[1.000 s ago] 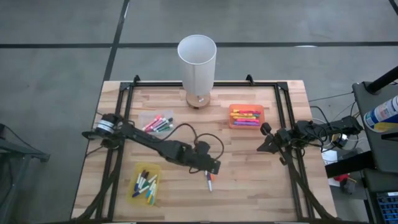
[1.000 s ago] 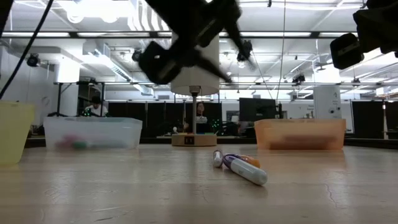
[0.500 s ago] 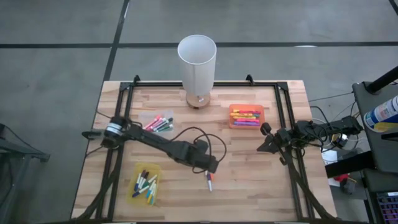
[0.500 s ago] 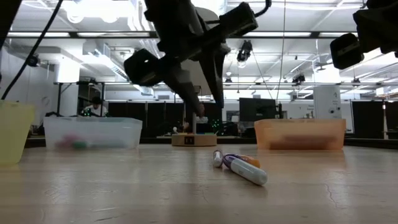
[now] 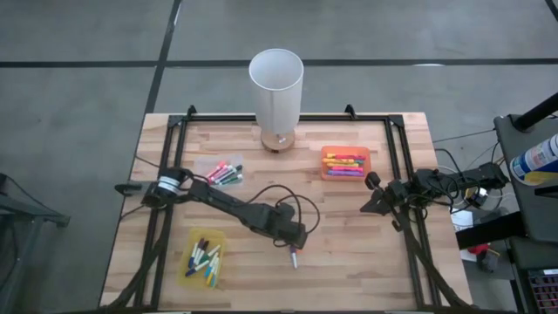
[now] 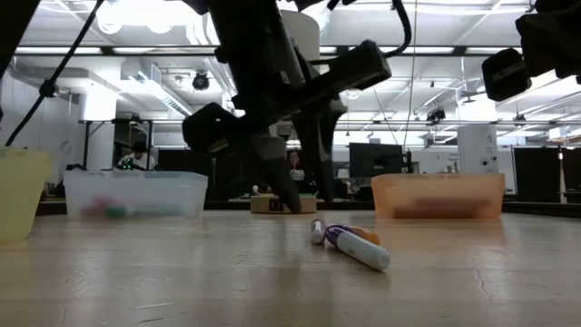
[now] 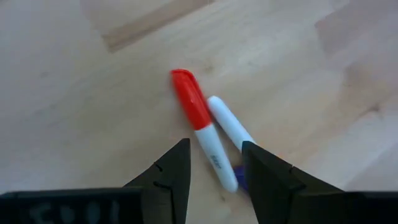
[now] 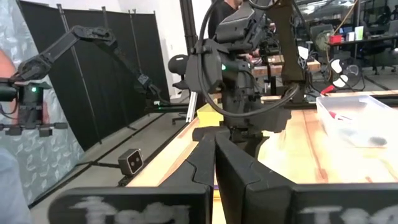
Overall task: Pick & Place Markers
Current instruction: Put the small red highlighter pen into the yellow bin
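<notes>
Left gripper (image 7: 214,163) open over two markers (image 7: 205,127), trays around

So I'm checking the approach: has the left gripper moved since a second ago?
Yes. The open left gripper has come down toward the wooden table, now just behind the two loose markers lying on it.

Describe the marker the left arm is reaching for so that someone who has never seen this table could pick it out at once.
Start at the tall white cylinder at the table's far edge and come toward the near edge, to where the left pincer hangs open. Two loose markers lie side by side on the bare wood just below it. The target is the red-capped marker with a white barrel; its neighbour, the white marker, has no red.
</notes>
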You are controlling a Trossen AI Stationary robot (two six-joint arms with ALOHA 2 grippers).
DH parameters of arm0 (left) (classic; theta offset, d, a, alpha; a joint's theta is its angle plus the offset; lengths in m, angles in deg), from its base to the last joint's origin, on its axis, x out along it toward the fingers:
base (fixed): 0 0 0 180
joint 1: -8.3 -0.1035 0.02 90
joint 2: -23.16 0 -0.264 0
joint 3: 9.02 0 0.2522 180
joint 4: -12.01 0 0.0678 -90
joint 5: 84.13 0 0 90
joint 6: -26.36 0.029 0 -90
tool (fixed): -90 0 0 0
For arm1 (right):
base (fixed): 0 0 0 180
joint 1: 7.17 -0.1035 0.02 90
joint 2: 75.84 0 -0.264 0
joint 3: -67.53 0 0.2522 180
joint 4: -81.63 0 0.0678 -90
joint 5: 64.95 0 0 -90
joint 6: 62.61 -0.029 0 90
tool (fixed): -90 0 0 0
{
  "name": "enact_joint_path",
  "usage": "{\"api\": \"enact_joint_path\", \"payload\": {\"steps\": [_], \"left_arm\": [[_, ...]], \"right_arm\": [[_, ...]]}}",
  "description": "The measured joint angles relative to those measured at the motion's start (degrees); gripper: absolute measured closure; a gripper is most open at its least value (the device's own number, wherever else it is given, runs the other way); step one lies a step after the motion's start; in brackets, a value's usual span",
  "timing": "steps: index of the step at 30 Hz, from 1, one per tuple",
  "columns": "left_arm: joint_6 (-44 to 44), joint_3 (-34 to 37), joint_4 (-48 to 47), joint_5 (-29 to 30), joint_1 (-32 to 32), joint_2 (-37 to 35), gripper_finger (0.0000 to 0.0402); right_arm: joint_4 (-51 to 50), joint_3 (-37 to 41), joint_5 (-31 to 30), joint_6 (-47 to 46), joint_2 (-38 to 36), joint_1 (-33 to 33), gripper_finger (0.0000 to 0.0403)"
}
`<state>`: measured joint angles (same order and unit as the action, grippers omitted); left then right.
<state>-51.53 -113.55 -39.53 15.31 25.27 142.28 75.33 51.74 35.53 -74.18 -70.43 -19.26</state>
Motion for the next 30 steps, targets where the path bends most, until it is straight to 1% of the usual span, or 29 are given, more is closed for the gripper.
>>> {"api": "enact_joint_path", "payload": {"steps": [3,8,16,22,30], "left_arm": [[0.5,0.0,1.1,-0.9,0.0,0.7,0.0266],[1.6,0.0,0.0,-2.4,-0.1,1.4,0.0266],[3.9,0.0,-1.7,-2.5,-0.4,1.5,0.0266],[1.5,-0.1,-1.5,-2.4,-0.7,1.5,0.0266],[0.9,-0.5,-0.3,-3.5,-0.5,1.9,0.0266]], "right_arm": [[0.0,0.0,0.0,0.0,0.0,0.0,0.0394],[0.0,0.0,0.0,0.0,0.0,0.0,0.0394],[0.0,0.0,0.0,0.0,0.0,0.0,0.0394],[0.0,0.0,0.0,0.0,0.0,0.0,0.0394],[0.0,0.0,0.0,0.0,0.0,0.0,0.0394]]}}
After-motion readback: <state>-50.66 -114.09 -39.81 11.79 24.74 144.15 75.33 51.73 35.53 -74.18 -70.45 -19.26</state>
